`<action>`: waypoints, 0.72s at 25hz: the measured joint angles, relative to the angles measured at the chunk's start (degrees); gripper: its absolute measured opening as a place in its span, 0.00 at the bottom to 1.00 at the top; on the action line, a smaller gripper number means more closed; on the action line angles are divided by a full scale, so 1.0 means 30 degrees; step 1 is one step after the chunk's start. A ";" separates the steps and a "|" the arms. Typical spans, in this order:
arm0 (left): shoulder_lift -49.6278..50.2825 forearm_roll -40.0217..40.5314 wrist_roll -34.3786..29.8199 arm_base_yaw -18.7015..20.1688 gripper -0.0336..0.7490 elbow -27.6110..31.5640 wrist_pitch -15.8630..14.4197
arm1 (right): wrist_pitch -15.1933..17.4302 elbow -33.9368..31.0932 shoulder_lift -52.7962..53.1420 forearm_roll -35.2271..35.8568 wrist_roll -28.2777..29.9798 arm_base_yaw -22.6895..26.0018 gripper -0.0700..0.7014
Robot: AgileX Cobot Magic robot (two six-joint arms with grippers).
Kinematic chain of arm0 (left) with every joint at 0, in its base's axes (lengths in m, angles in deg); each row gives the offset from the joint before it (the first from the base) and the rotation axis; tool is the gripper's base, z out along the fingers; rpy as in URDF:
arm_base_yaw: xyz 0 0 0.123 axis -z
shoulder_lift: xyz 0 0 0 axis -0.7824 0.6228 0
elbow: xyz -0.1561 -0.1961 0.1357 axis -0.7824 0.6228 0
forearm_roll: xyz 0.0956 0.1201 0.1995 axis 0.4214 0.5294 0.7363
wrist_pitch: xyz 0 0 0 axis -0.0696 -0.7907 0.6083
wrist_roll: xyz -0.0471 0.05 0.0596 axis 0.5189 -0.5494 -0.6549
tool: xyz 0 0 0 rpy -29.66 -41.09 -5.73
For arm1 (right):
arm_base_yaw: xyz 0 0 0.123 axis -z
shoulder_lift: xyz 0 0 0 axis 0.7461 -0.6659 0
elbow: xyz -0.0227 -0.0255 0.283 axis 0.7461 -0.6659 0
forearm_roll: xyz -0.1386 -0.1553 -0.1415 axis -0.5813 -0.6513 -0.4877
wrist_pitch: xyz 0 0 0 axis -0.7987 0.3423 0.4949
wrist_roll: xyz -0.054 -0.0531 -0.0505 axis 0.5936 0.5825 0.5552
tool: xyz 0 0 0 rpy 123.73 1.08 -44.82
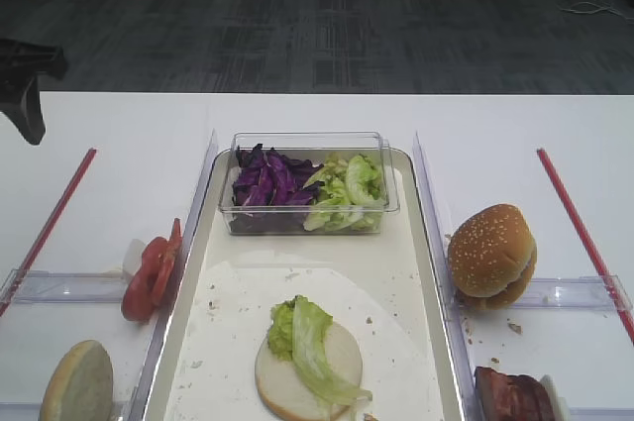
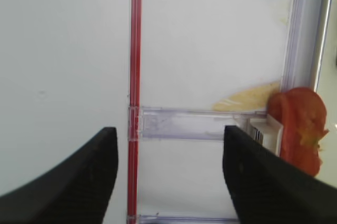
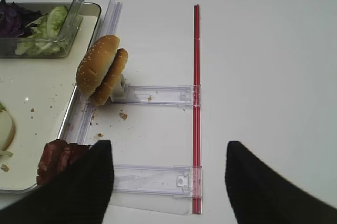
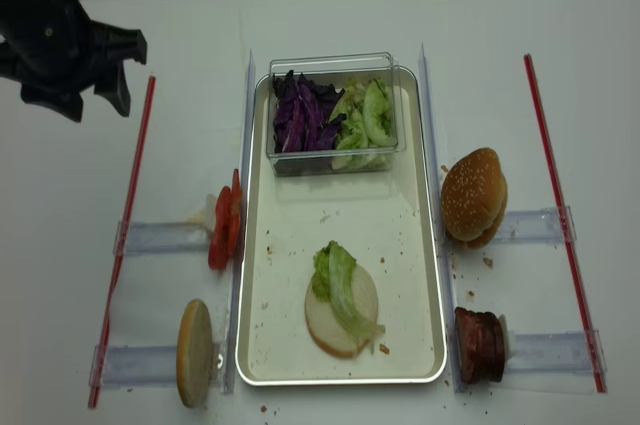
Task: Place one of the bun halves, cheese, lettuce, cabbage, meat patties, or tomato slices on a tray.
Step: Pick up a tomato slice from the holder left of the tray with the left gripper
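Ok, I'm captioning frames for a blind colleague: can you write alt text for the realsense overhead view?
A cream tray holds a bun half topped with lettuce, behind it a clear tub of cabbage. Tomato slices stand left of the tray, meat patties right; the left gripper hovers open at far left.

No readable text, label or number anywhere.

Left end effector (image 4: pixel 95 95) hangs high with fingers spread and empty; right end effector (image 3: pixel 166 182) likewise spread.
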 joint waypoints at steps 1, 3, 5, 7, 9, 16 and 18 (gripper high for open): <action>0.0428 -0.0040 0.0000 0.0000 0.57 -0.0542 -0.0083 | 0.0000 0.0000 0.0000 0.0000 0.0000 0.0000 0.70; 0.1101 -0.0040 -0.0036 0.0000 0.57 -0.1365 -0.0194 | 0.0000 0.0000 0.0000 0.0000 0.0000 0.0000 0.70; 0.1765 -0.0119 -0.0074 0.0000 0.57 -0.2065 -0.0228 | 0.0000 0.0000 0.0000 0.0000 0.0000 0.0000 0.70; 0.2254 -0.0252 -0.0113 0.0000 0.57 -0.2645 -0.0228 | 0.0000 0.0000 0.0000 0.0000 0.0000 0.0000 0.70; 0.2615 -0.0363 -0.0204 0.0000 0.57 -0.3092 -0.0270 | 0.0000 0.0000 0.0000 0.0000 0.0000 0.0000 0.70; 0.3377 -0.0480 -0.0380 0.0000 0.57 -0.3525 -0.0299 | 0.0000 0.0000 0.0000 0.0000 0.0000 0.0000 0.70; 0.3377 -0.0509 -0.0380 0.0000 0.57 -0.3553 -0.0299 | 0.0000 0.0000 0.0000 0.0000 0.0000 0.0000 0.70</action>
